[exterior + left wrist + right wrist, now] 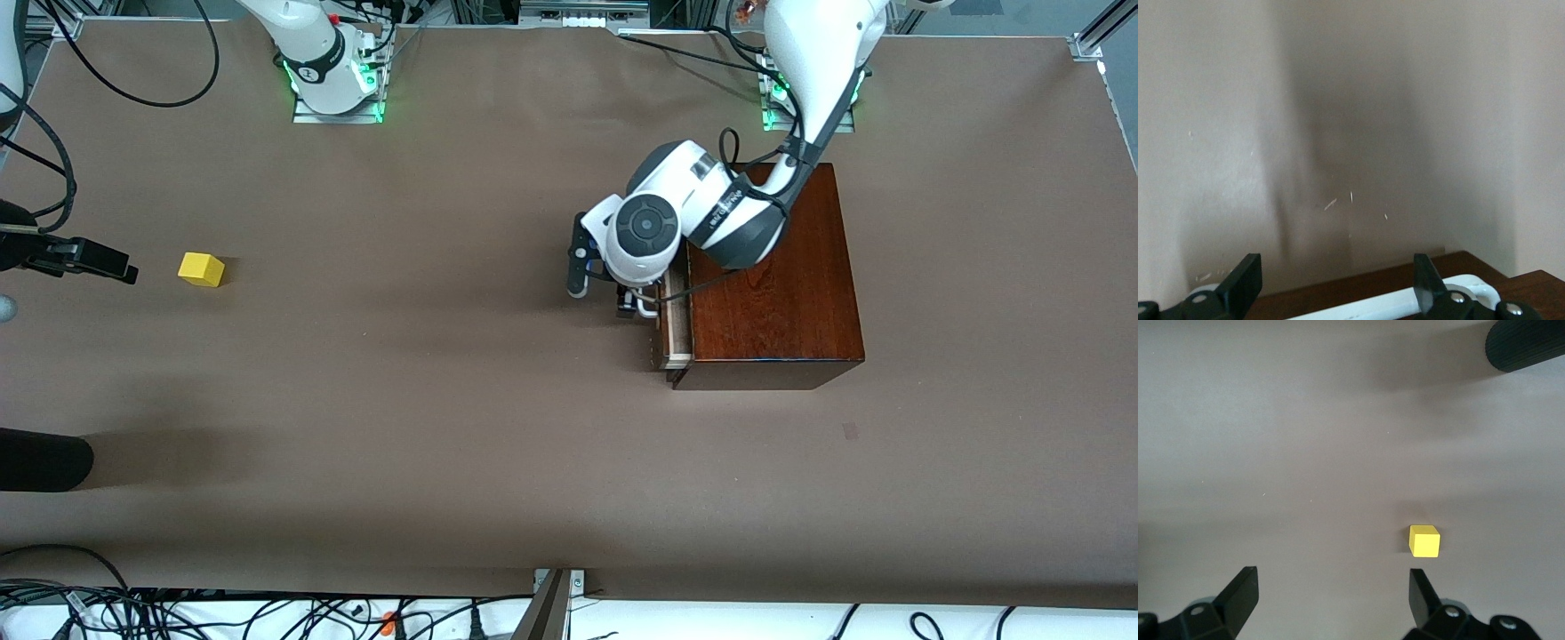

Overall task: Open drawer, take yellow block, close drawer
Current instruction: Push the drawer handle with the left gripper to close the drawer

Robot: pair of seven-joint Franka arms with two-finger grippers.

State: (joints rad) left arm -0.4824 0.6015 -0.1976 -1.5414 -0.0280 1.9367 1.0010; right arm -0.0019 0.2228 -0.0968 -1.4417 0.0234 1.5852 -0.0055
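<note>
The yellow block [202, 268] sits on the brown counter [427, 427] toward the right arm's end, well apart from the wooden box [773, 293]. The right end effector [1331, 597] hangs above the counter with fingers spread wide and empty, the block just off one fingertip in its wrist view. The drawer [674, 324] is pulled out slightly; its inside is hidden. The left end effector [1337, 280] is open at the white handle [1405, 303], not gripping it.

The small bright yellow cube [201, 268] sat on the plain brown table [444, 400], and the shiny reddish-brown wooden box [782, 293] had a white handle [1391, 305].
</note>
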